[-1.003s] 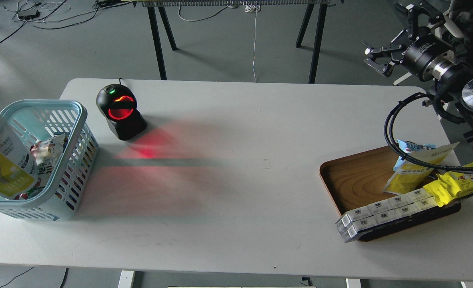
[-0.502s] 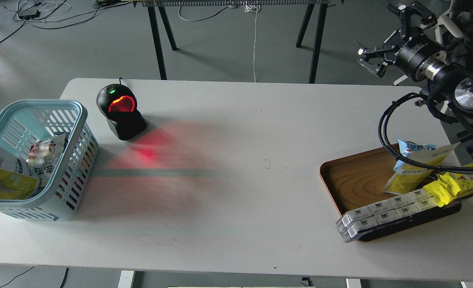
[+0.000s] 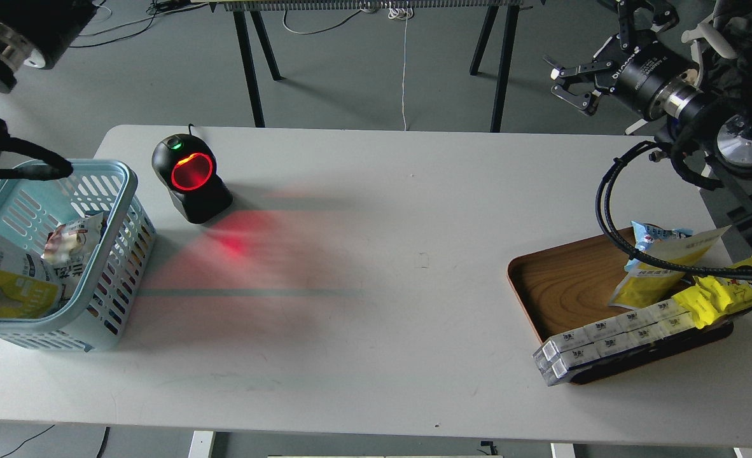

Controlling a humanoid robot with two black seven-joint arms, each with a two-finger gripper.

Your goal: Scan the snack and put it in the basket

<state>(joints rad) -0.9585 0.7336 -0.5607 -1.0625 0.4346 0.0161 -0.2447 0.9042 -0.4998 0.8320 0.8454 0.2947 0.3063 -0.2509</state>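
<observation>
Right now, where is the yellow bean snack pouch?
In the head view, the snack is at the far left, inside the light blue basket, leaning by its near-left side, next to a crumpled white wrapper.

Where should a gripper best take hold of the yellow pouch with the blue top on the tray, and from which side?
Probably at the blue top. The pouch leans on the wooden tray with that end raised and free, so coming from above seems easiest. Its lower end is wedged behind the white boxes, and a black cable crosses its middle.
</observation>
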